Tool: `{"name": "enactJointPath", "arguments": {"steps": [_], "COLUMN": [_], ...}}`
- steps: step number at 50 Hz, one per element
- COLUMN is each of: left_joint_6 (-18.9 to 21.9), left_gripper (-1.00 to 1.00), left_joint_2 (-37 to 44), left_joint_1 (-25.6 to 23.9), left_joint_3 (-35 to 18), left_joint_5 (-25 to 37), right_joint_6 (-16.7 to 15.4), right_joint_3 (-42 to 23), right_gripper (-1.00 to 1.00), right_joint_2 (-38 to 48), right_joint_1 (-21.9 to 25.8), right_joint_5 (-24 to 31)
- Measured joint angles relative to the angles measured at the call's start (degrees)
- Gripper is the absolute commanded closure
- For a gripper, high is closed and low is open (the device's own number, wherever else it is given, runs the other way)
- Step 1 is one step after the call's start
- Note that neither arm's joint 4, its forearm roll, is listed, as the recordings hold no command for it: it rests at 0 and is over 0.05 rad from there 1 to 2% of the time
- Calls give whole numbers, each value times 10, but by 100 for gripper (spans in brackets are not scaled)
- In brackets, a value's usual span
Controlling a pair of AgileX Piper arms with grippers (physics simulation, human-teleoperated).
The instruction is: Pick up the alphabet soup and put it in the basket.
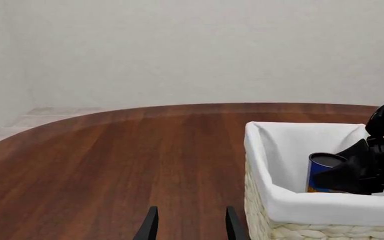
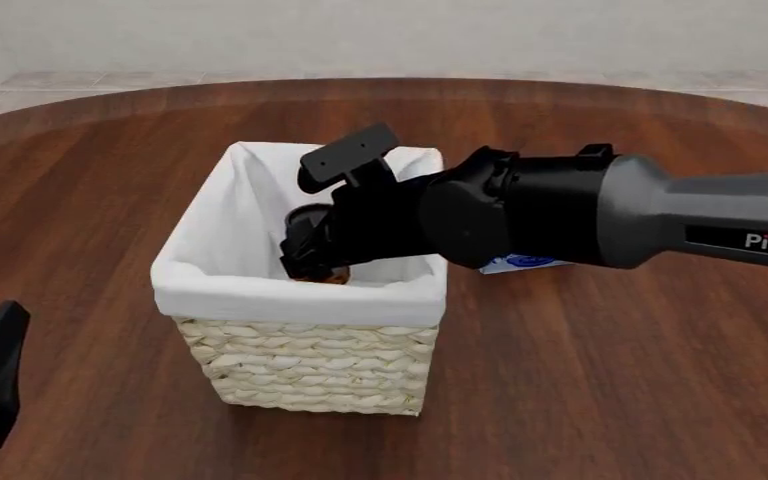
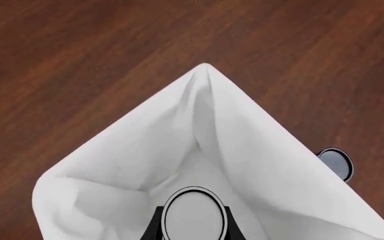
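A small blue-and-orange labelled can with a silvery top (image 1: 324, 172) sits upright inside a large cream wicker basket lined with white cloth (image 1: 265, 165), gripped by the black right gripper (image 1: 369, 170). The left gripper's two dark fingertips (image 1: 150, 225) stand apart above the brown wooden table (image 1: 112, 165).

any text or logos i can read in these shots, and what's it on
"PiPE", cut off by the frame edge: white letters on the right arm, front view.
The can in the right claw, inside the basket: blue and orange label, no print readable.
Blue-and-white box behind the arm: print too small to read.
No other text.
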Motion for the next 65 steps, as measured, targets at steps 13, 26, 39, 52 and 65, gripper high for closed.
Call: {"name": "enactJointPath", "arguments": {"steps": [13,26,39,52,65], "left_joint_6": [0,-1,0,0,-1], "left_gripper": [-100,-100,-100,-100,-100], "left_joint_2": [0,0,0,0,0], "left_joint_1": [0,0,0,-1,-3], "left_joint_3": [1,2,2,1,-1], "left_joint_5": [-1,-1,-1,0,2], "right_joint_6": [-8,-10,-11,-13,-21], "right_joint_3": [2,-2,-3,-3,-4], "right_gripper": [-100,-100,-100,-100,-100], "right_joint_2": [0,2,2,-8,-23], "right_joint_1": [-2,-9,-12,-12,-13], "right_joint_5": [-8,-9,-8,-5,1]}}
